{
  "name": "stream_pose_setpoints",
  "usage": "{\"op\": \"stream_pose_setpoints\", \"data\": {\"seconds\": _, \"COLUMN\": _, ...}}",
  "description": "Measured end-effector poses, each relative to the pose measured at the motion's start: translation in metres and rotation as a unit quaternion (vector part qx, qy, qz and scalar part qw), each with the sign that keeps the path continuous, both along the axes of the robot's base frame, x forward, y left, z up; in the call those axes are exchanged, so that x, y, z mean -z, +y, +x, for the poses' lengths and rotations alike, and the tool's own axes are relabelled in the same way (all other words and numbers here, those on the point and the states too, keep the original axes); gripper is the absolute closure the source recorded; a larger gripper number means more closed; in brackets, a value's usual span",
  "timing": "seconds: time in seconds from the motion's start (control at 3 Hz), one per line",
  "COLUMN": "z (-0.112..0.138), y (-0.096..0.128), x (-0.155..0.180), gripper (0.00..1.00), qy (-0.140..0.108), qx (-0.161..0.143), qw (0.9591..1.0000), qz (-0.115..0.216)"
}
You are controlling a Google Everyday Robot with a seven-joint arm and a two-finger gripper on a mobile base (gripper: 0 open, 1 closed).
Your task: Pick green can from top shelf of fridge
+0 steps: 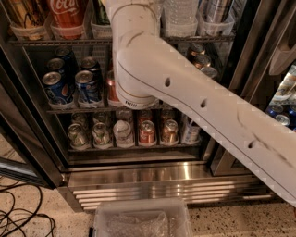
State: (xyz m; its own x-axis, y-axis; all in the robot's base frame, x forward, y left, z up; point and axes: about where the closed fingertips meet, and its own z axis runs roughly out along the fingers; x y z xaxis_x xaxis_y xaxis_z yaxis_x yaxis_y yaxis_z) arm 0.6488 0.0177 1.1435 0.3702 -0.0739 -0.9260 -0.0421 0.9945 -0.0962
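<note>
Reaching at top shelf (55, 41): gripper out of view past my arm (138, 55) (grip state: cannot tell). Should close on green can (101, 13) squarely, sparing Coke (67, 16).

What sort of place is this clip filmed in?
Likely an office kitchenette or a shop's drinks corner: a stainless-steel glass-door fridge holds wire racks of cans, a second cooler stands beside it, and cables lie on the speckled floor. The gripper is out of view, past the top edge.
</note>
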Motion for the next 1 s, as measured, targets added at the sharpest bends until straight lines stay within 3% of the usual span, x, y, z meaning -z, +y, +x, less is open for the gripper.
{"op": "stream_pose_setpoints", "data": {"seconds": 0.33, "z": -0.023, "y": -0.007, "x": -0.026, "gripper": 1.00, "qy": -0.023, "qx": -0.016, "qw": 0.9996, "qz": -0.001}}
{"op": "stream_pose_setpoints", "data": {"seconds": 0.67, "z": -0.062, "y": -0.003, "x": -0.035, "gripper": 1.00, "qy": -0.039, "qx": -0.057, "qw": 0.9976, "qz": 0.006}}
{"op": "stream_pose_setpoints", "data": {"seconds": 1.0, "z": -0.117, "y": 0.013, "x": -0.020, "gripper": 1.00, "qy": -0.043, "qx": -0.130, "qw": 0.9903, "qz": 0.021}}
